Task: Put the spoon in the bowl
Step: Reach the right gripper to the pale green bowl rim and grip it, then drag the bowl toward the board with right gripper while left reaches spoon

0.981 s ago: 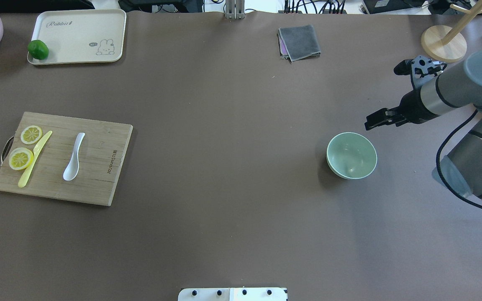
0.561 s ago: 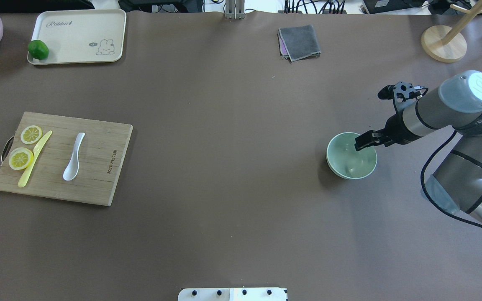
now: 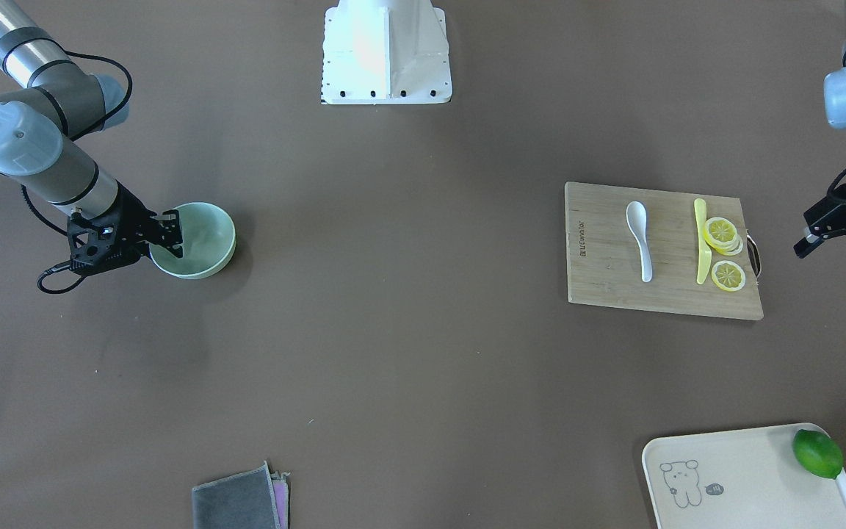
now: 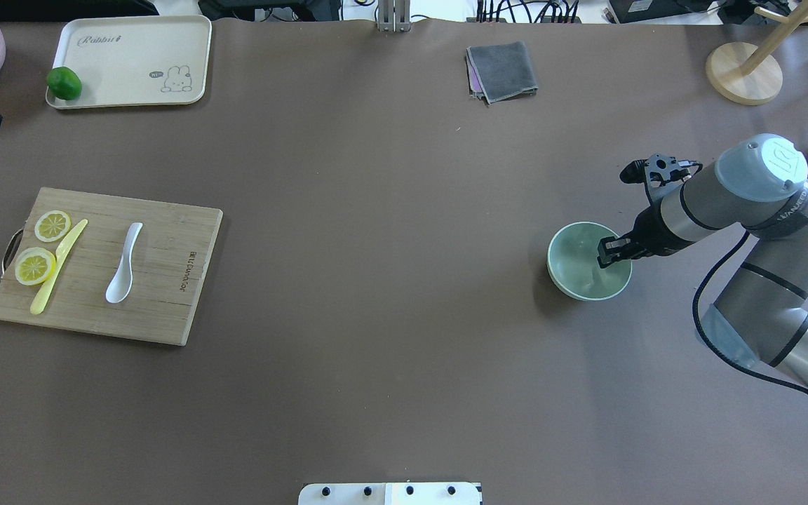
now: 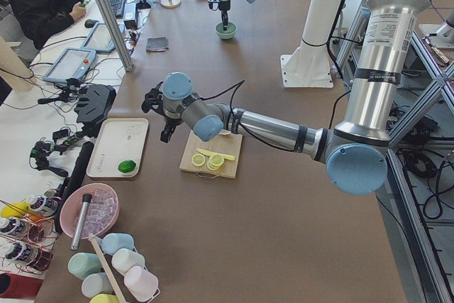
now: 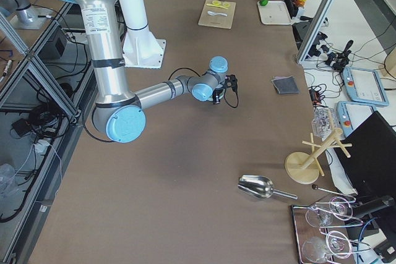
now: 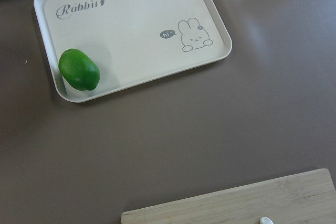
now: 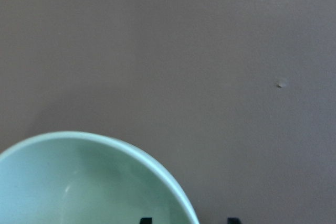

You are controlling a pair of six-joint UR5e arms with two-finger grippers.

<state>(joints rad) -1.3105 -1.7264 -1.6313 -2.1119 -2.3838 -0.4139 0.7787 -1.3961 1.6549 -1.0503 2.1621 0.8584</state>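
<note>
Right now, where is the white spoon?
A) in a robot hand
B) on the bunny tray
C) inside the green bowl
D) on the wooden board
D: the spoon lies on the wooden board beside the yellow knife, far from the bowl.

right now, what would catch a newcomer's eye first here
The right gripper is closing over the rim of the mint-green bowl, one finger inside and one outside. Far across the table, the white spoon lies on the wooden cutting board beside a yellow knife and lemon slices.
</note>
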